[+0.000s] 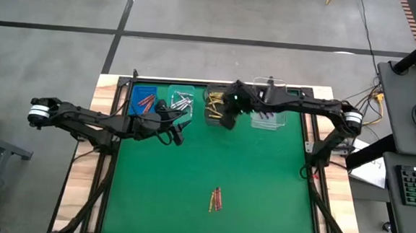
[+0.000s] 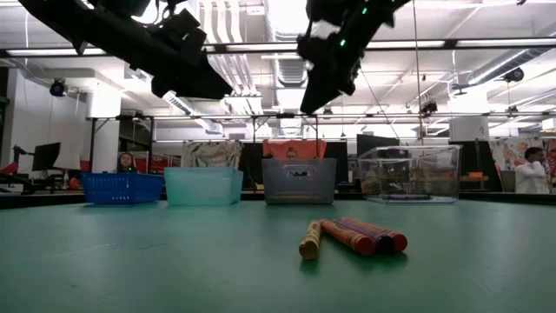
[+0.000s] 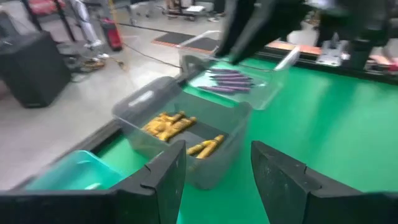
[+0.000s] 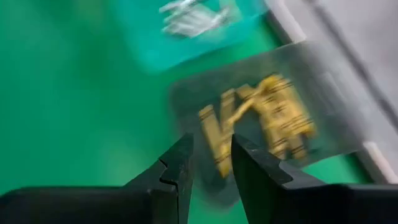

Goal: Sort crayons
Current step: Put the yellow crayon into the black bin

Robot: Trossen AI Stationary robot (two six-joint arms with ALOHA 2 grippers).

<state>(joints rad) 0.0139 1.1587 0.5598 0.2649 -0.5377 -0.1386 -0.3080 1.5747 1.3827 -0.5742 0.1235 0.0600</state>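
A small heap of crayons (image 1: 216,199) lies on the green mat near the table's front edge: one gold crayon (image 2: 310,241) beside red ones (image 2: 360,235). Along the far edge, red crayons lie in a blue bin (image 1: 145,98), silver ones in a teal bin (image 1: 182,100), gold ones in a grey bin (image 1: 214,107) and purple ones in a clear bin (image 1: 270,109). My right gripper (image 4: 211,155) hangs above the grey bin's near side, open by a narrow gap through which blurred gold crayons (image 4: 273,118) show. My left gripper (image 3: 217,180) hovers open in front of the teal bin with nothing between its fingers.
The four bins stand in a row along the mat's far edge (image 2: 298,180). Bare green mat (image 1: 212,160) stretches between the bins and the crayon heap. The left arm (image 1: 106,121) reaches in from the left, the right arm (image 1: 303,104) from the right. People (image 2: 126,162) stand in the room behind.
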